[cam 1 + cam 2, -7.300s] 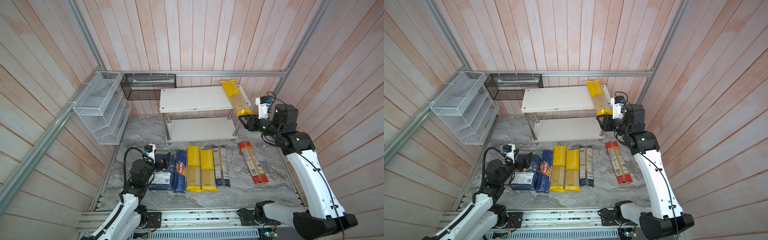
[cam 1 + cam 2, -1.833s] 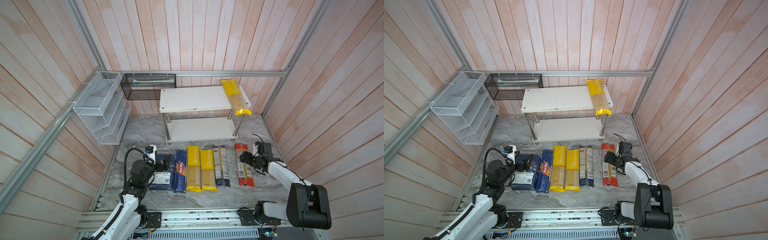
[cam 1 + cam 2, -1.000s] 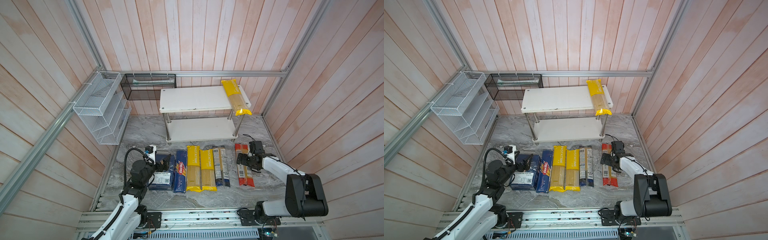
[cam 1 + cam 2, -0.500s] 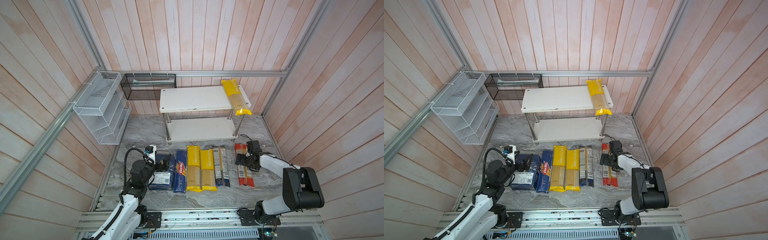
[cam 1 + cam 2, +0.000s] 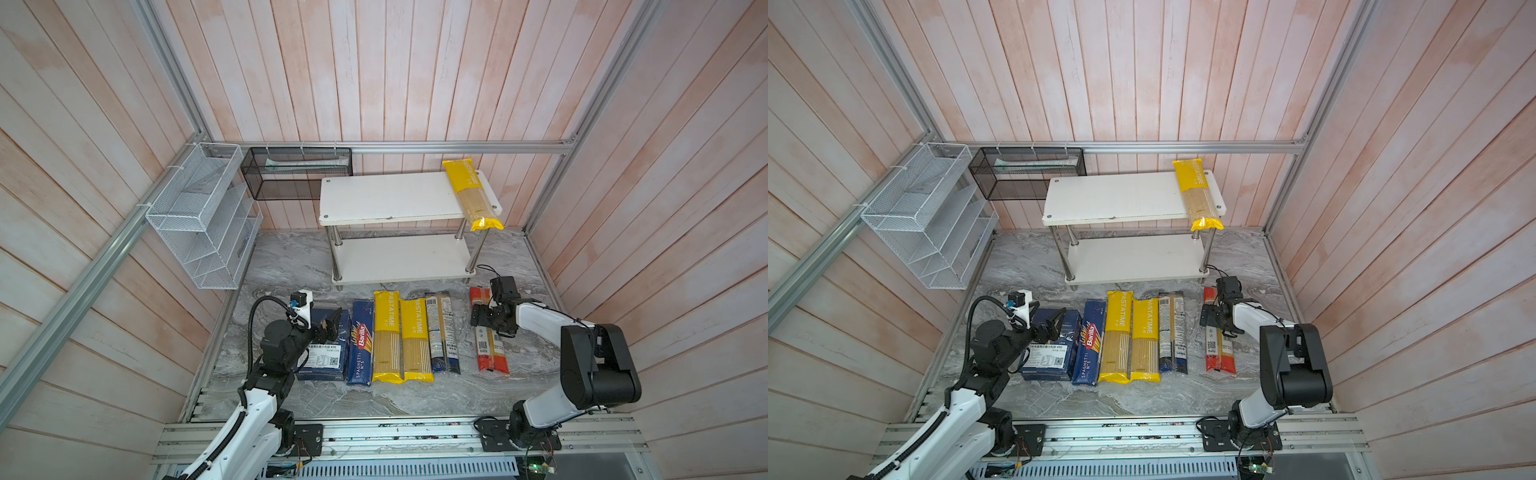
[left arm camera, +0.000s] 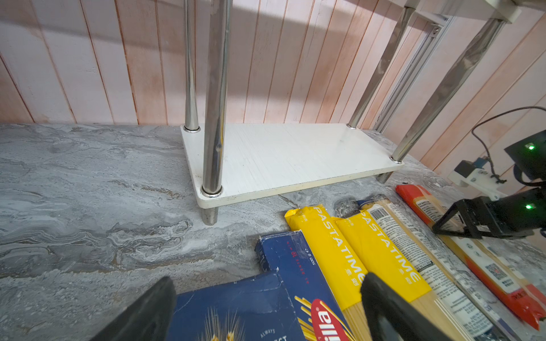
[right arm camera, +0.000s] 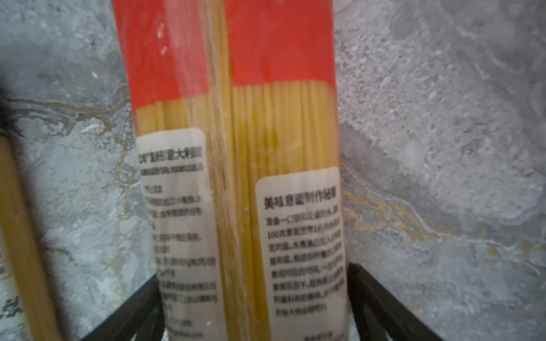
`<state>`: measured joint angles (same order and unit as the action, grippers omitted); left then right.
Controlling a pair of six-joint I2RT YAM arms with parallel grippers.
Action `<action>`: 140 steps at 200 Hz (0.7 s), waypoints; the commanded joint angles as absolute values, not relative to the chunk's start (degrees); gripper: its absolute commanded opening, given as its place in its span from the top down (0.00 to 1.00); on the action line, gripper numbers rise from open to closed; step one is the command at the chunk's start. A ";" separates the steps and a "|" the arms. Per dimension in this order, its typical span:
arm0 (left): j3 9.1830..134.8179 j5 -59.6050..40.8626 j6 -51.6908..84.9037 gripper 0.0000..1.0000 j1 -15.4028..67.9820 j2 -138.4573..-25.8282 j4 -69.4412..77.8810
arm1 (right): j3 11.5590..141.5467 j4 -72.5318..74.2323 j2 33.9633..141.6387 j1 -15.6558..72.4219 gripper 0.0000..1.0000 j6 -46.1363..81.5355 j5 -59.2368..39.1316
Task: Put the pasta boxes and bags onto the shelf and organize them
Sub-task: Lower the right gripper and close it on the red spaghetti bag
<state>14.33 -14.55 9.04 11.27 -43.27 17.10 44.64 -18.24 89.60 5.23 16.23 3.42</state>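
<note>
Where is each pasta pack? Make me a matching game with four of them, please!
Things
1. lone yellow bag
2. red bag
3. wide blue box
4. narrow blue box

Places
A. beneath the left pincer
B. on the top board of the shelf, one end poking over the edge
C. between the jaws of the right pincer
D. between the wide blue box and the yellow pair

Pairs: 1-B, 2-C, 3-A, 4-D

White wire rack (image 5: 199,216) beside black mesh basket (image 5: 297,174)
</note>
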 commanded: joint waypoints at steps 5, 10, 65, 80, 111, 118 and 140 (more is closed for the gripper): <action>14.33 -14.84 8.52 0.00 11.29 -42.81 16.79 | 44.12 -22.14 92.10 5.49 0.13 16.33 2.88; 14.29 -14.84 8.49 0.00 11.33 -42.83 16.79 | 44.21 -22.28 92.21 5.54 0.14 16.22 2.65; 14.26 -14.85 8.51 0.00 11.27 -42.84 16.83 | 42.93 -21.42 90.96 6.41 0.24 17.75 2.70; 14.28 -14.78 8.51 0.00 11.30 -42.67 16.79 | 42.17 -20.65 89.71 6.50 0.26 18.32 2.23; 14.10 -14.68 8.45 0.00 11.25 -42.30 16.79 | 40.36 -19.05 87.43 6.60 0.34 19.39 0.72; 13.99 -14.67 8.52 0.00 11.29 -42.18 16.79 | 39.89 -18.86 86.99 6.64 0.34 19.74 0.39; 13.96 -14.43 8.57 0.00 11.27 -41.85 16.79 | 38.98 -18.38 85.49 6.77 0.36 20.32 0.12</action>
<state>14.33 -14.55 9.04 11.27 -42.74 17.06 41.30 -15.75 86.56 6.02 18.44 2.85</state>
